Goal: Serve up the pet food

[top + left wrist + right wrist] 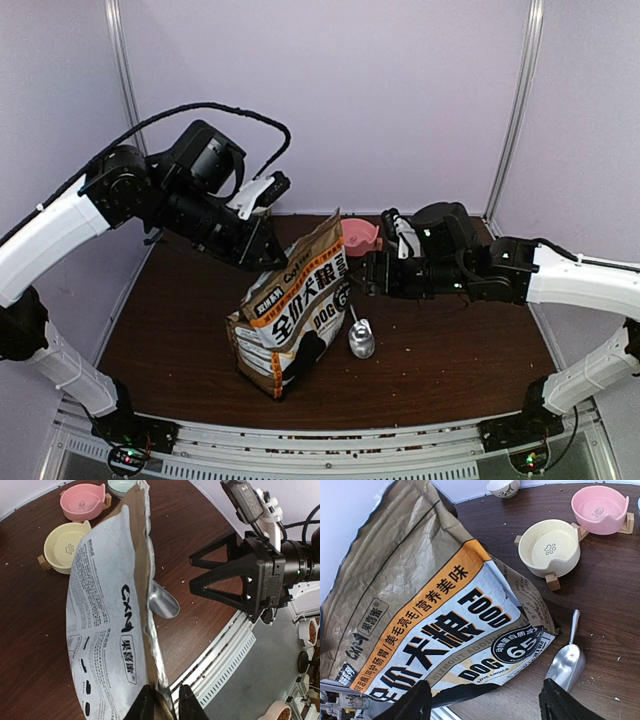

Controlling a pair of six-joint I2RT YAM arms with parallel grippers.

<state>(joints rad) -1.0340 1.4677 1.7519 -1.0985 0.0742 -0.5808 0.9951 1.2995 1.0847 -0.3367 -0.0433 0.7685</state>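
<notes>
Fingertips of the left gripper (162,705) pinch the torn top edge of the bag (107,625), which stands upright on the table (30,645). The right gripper (491,705) has its fingers spread wide, facing the bag's printed front, with the metal scoop (566,661) lying just beside the bag. Beyond the scoop sit a yellow bowl (550,547) and a pink bowl (599,509). Pet food (282,713) shows as stray bits on the table and, past the rail, as brown pellets in a white cup; what the bag holds is hidden.

You read on bag (445,630) front: "DOG", "FOOD", "65" in black badge, big Chinese chars 全价犬粮, orange band 营养美味. Back panel: "CXM" logo.
</notes>
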